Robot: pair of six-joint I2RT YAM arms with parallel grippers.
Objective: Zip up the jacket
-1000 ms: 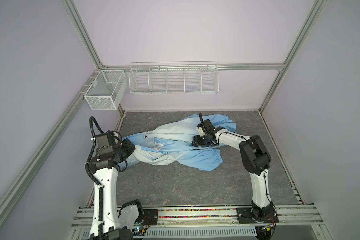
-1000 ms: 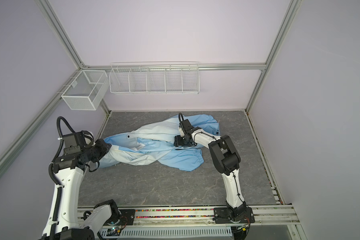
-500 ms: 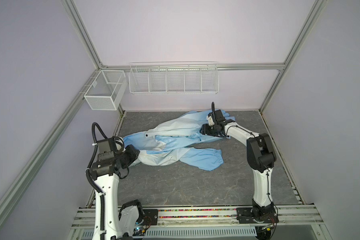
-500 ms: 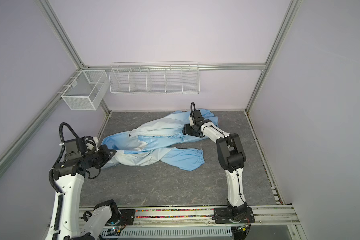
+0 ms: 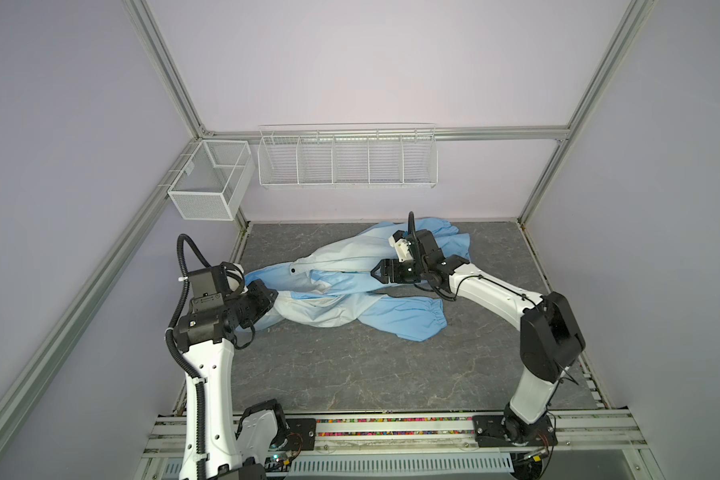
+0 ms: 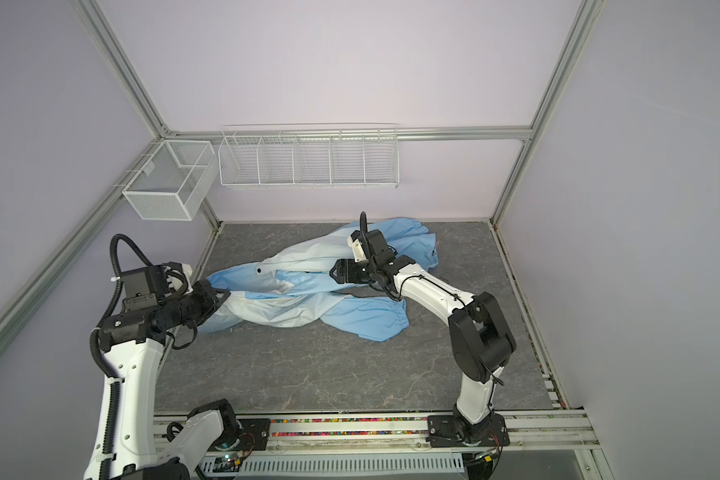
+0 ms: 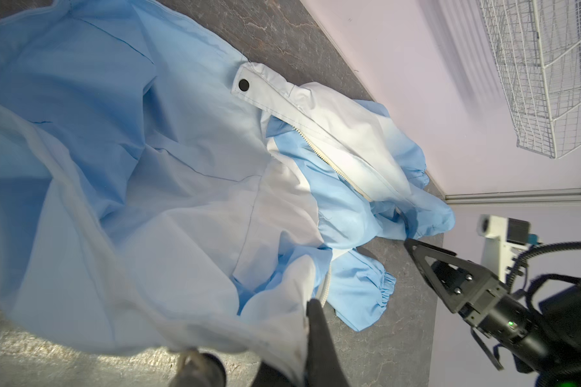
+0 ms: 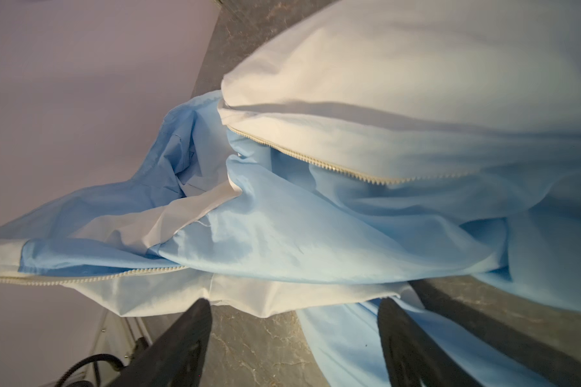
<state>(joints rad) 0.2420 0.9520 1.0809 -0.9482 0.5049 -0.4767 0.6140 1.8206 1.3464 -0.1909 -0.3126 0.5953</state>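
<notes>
- The jacket lies crumpled at the back of the grey table, front open, zipper rows apart.
- The left gripper is pinched tight on the jacket's whitish edge (a zipper row runs just beside its finger).
- The right gripper hovers over the garment's middle — jaws spread wide, empty.
- Best now: keep the left pinch taut, then close the right jaws on one zipper row's edge alone, not a bunched fold.
</notes>
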